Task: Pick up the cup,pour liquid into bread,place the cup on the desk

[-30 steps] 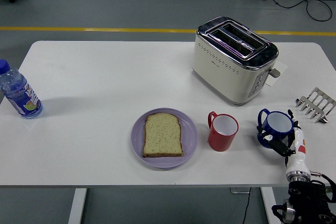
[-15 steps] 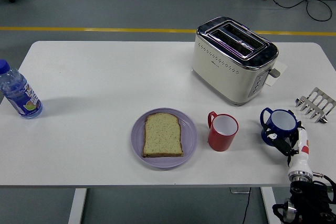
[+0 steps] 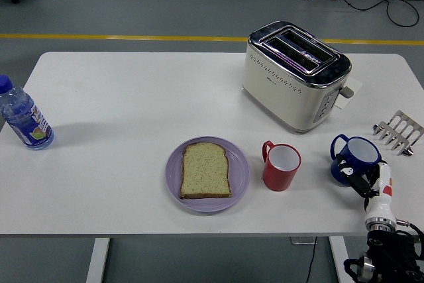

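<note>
The blue cup (image 3: 358, 157) is seen at about 4 o'clock on the white table (image 3: 132, 104), near the right edge, with the right hand (image 3: 361, 178) closed around its near side from 5 o'clock, the dark fingers (image 3: 346, 169) wrapped on its wall; whether it is lifted or resting cannot be told. It is judged to be a stiff, light, smooth-walled mug that could slip or slosh, so a firm hold low on the body, or through the handle at 10 o'clock, is advised before it is carried to the bread (image 3: 206, 170) on the purple plate (image 3: 239, 175) at 9 o'clock of it, past the red cup (image 3: 281, 166)
</note>
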Available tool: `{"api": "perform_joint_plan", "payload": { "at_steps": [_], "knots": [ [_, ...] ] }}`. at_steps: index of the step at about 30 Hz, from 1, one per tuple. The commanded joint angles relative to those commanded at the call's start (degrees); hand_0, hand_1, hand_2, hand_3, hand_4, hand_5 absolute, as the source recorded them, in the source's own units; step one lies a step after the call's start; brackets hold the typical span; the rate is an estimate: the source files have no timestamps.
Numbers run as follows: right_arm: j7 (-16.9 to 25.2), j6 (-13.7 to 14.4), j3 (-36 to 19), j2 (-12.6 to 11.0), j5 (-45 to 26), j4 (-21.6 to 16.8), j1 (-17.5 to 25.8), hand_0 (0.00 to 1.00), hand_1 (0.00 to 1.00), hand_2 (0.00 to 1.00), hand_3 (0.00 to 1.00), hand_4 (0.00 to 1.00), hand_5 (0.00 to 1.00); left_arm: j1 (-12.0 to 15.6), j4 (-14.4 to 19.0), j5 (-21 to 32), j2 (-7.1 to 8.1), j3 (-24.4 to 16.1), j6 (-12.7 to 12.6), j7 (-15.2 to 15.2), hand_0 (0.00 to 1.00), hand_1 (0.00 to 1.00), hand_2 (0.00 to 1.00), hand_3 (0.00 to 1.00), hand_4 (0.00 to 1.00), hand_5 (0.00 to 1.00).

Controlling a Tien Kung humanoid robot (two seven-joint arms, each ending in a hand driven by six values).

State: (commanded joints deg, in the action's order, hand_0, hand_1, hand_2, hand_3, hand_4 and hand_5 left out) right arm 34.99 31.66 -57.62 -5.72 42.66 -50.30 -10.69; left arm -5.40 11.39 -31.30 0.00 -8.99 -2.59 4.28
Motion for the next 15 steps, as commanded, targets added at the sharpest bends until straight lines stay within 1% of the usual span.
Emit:
{"api": "perform_joint_plan", "payload": {
  "at_steps": [1, 6, 7, 12, 13, 14, 15],
  "knots": [
    [0.12, 0.12, -0.27, -0.08, 0.07, -0.32, 0.08, 0.489, 0.465, 0.559, 0.647, 0.742, 0.018, 0.03, 0.00, -0.02, 0.00, 0.01, 0.00, 0.00, 0.637, 0.646, 0.654, 0.549, 0.320, 0.839],
    [0.41, 1.39, -2.02, -0.89, 1.16, -3.66, 0.76, 0.489, 0.465, 0.559, 0.647, 0.742, 0.018, 0.23, -0.03, 0.00, 0.00, 0.11, -0.02, 0.01, 0.637, 0.646, 0.654, 0.549, 0.320, 0.839],
    [0.40, 1.47, -2.15, -0.95, 1.25, -3.94, 0.81, 0.485, 0.462, 0.569, 0.617, 0.693, 0.002, 0.25, -0.03, 0.00, 0.00, 0.11, -0.02, 0.02, 0.637, 0.645, 0.655, 0.548, 0.320, 0.840],
    [-1.22, 2.38, -4.45, -2.40, 4.12, -9.88, 1.74, 0.485, 0.462, 0.569, 0.617, 0.693, 0.002, 0.22, -0.03, -0.16, 0.00, -0.13, -0.02, 0.02, 0.637, 0.645, 0.655, 0.548, 0.320, 0.840],
    [-1.37, 2.42, -4.61, -2.50, 4.35, -10.46, 1.79, 0.482, 0.435, 0.566, 0.551, 0.685, 0.002, 0.22, -0.03, -0.17, 0.00, -0.15, -0.02, 0.02, 0.636, 0.646, 0.655, 0.549, 0.320, 0.840],
    [-1.41, 2.44, -4.65, -2.52, 4.42, -10.64, 1.81, 0.482, 0.435, 0.566, 0.551, 0.685, 0.002, 0.22, -0.03, -0.17, 0.00, -0.16, -0.02, 0.02, 0.636, 0.646, 0.655, 0.549, 0.320, 0.840],
    [-2.43, 2.82, -5.57, -3.22, 5.84, -12.76, 2.03, 0.482, 0.435, 0.566, 0.551, 0.685, 0.002, 0.10, -0.02, -0.27, 0.00, -0.29, 0.00, 0.03, 0.636, 0.646, 0.655, 0.549, 0.320, 0.840]
  ]
}}
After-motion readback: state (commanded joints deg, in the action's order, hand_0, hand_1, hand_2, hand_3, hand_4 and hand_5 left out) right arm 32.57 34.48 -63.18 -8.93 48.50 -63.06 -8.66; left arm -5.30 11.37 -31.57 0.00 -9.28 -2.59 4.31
